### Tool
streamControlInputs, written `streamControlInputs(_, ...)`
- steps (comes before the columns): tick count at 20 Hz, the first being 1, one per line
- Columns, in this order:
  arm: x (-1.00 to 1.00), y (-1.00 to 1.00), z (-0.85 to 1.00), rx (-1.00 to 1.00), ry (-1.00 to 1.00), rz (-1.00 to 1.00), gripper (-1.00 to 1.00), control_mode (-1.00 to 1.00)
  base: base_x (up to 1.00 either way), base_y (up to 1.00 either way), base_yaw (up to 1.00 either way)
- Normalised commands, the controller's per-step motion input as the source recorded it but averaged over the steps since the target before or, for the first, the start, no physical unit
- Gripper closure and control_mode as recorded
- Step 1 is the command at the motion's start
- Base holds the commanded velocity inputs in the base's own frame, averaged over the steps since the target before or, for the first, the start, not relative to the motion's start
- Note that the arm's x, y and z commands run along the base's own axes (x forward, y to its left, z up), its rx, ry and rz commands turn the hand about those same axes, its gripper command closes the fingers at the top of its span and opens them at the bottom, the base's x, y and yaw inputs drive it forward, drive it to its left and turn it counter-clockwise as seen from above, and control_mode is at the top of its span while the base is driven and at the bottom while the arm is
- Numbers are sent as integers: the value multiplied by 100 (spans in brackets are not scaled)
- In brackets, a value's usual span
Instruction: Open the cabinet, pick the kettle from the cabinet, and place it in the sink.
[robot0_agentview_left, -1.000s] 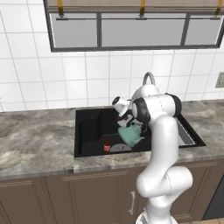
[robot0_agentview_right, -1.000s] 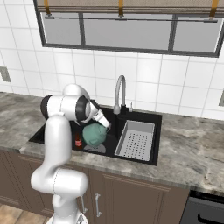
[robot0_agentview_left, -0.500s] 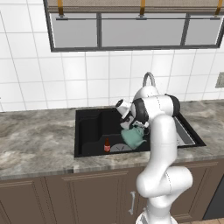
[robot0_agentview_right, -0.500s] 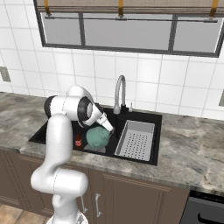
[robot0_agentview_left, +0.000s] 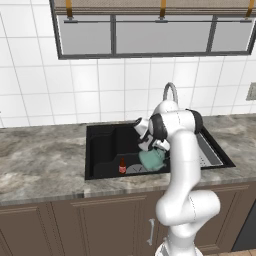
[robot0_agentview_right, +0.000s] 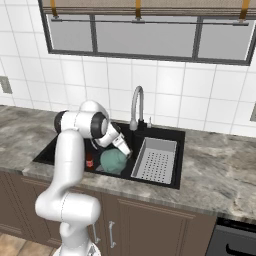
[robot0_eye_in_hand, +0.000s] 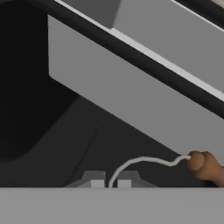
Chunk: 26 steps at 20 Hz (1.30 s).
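I am at the last step: placing the kettle (robot0_agentview_left: 152, 159) in the sink (robot0_agentview_left: 102, 150). It hangs low inside the basin, near the middle, close to the divider by the grey strainer tray (robot0_agentview_right: 156, 161). The tool (robot0_eye_in_hand: 110, 180) is clenched on the kettle's thin wire handle (robot0_eye_in_hand: 144, 161); in the hand view the wire runs up from between the fingertips to its brown knob (robot0_eye_in_hand: 204, 167). From the base views I cannot tell for sure whether the bottom already touches the sink floor, because the arm covers that part; I think it is very near or just resting.

The next move, in my judgement, calls for a short lowering until the kettle stands on its own, then releasing the handle and lifting straight up.

For room: a small red bottle (robot0_agentview_left: 122, 166) stands in the basin just beside the kettle, on its left in the left base view, so I should not slide that way. The faucet (robot0_agentview_right: 135, 106) rises behind, near the forearm, and the front rim is close below the elbow. Upward the way is free, and the tabletop (robot0_agentview_left: 40, 160) on both sides of the sink is bare.
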Motion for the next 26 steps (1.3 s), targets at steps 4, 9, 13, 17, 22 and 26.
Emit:
streamControlInputs(4, 7, -10, -15, 0, 0, -4, 100, -100, 0, 0, 0)
streamControlInputs(9, 7, -6, -16, 0, 0, -3, 100, -100, 0, 0, 0)
streamControlInputs(13, 4, -1, -18, 0, 0, -3, 100, -100, 0, 0, 0)
streamControlInputs(17, 6, 0, -18, 0, 0, -3, 100, -100, 0, 0, 0)
streamControlInputs(22, 10, 0, -16, 0, -1, -4, 100, -100, 0, 0, 0)
streamControlInputs(26, 12, 0, -11, 0, -2, -5, 100, -100, 0, 0, 0)
